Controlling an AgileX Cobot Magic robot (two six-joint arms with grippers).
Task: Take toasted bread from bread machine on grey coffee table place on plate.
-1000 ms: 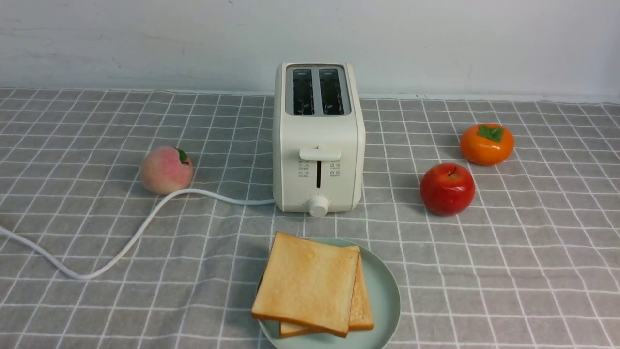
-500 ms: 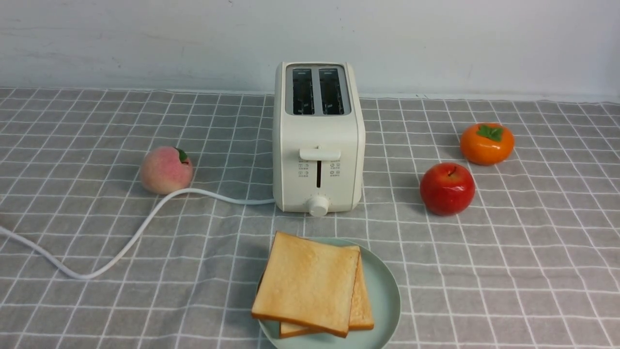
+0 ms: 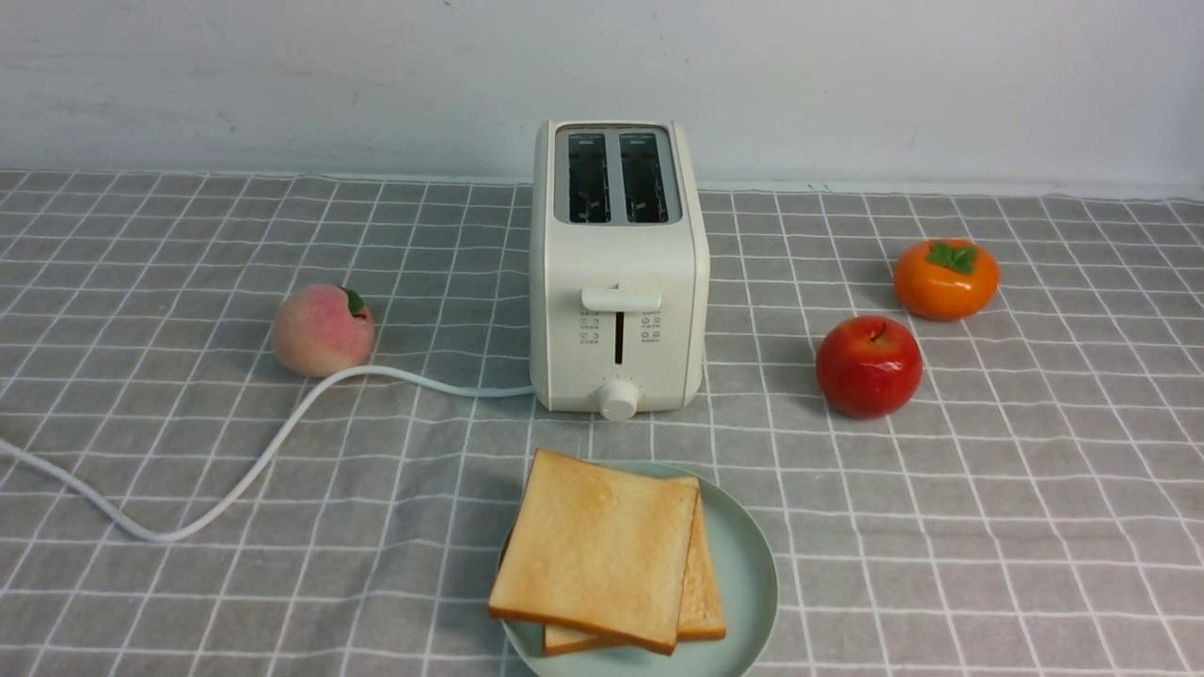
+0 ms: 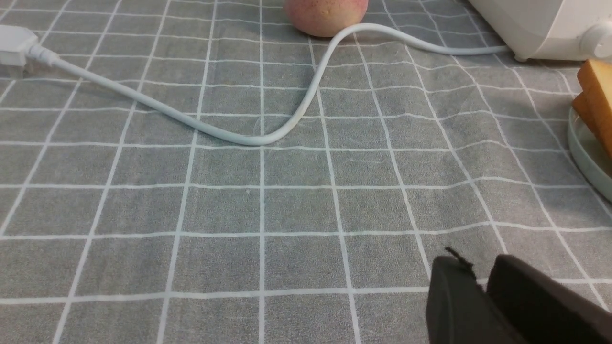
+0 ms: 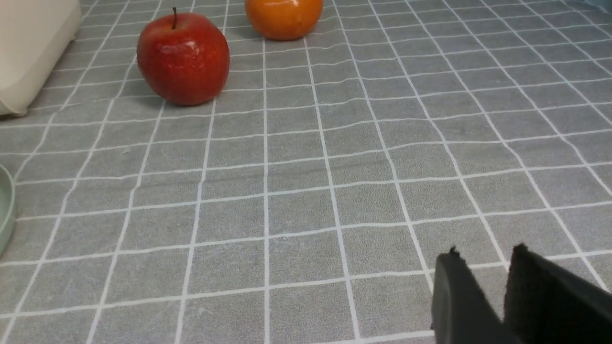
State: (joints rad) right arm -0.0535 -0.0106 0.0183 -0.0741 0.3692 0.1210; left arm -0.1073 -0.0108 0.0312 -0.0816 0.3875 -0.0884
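Note:
Two slices of toasted bread point(image 3: 593, 550) lie stacked on the mint-green plate point(image 3: 748, 574), at the front of the grey coffee table point(image 3: 988, 527). The cream-white bread machine point(image 3: 616, 273) stands behind the plate, both slots dark and empty. Neither gripper shows in the front view. My left gripper point(image 4: 475, 263) hangs low over bare cloth, slightly open and empty, well apart from the toast edge point(image 4: 595, 91) and the plate rim point(image 4: 585, 153). My right gripper point(image 5: 485, 253) is empty over bare cloth, its jaws a narrow gap apart; the plate rim point(image 5: 5, 210) is far off.
A peach point(image 3: 322, 329) lies left of the bread machine, with the white cord point(image 3: 235, 470) curling past it to a plug point(image 4: 14, 50). A red apple point(image 3: 867, 367) and an orange persimmon point(image 3: 945, 279) sit to the right. A white wall backs the table.

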